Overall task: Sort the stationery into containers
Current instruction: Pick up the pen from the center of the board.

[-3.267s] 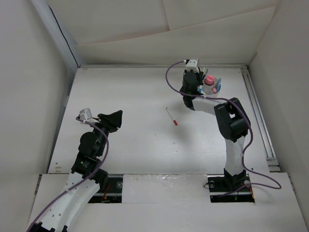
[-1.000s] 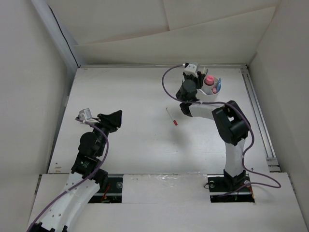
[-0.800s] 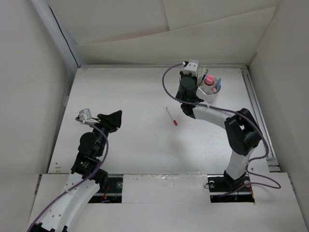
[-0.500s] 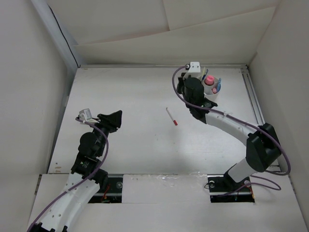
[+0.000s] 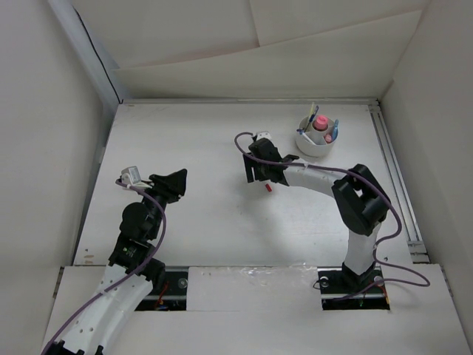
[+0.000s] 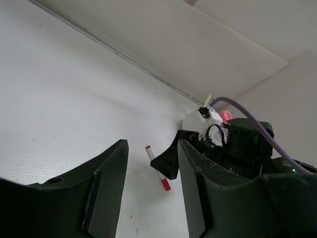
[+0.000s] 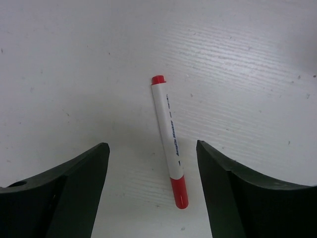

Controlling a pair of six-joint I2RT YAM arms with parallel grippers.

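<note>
White pen (image 7: 170, 139), red at both ends, blue writing on side, flat on tabletop (image 7: 247, 49). Right claw (image 7: 152, 145) wide over it. Left claw (image 6: 151, 148) narrow.

The top camera hangs high above and behind the near edge of the table (image 5: 185, 140), looking steeply down on all of it from afar. The left wrist camera sits low behind the left tool (image 6: 151, 163), facing across the table toward the red-capped pen (image 6: 157, 174) and the white tub (image 6: 189, 122) far off. The right wrist camera looks straight down, close, between the fingers of the right tool (image 7: 151, 148) onto that same pen, which all three views share
</note>
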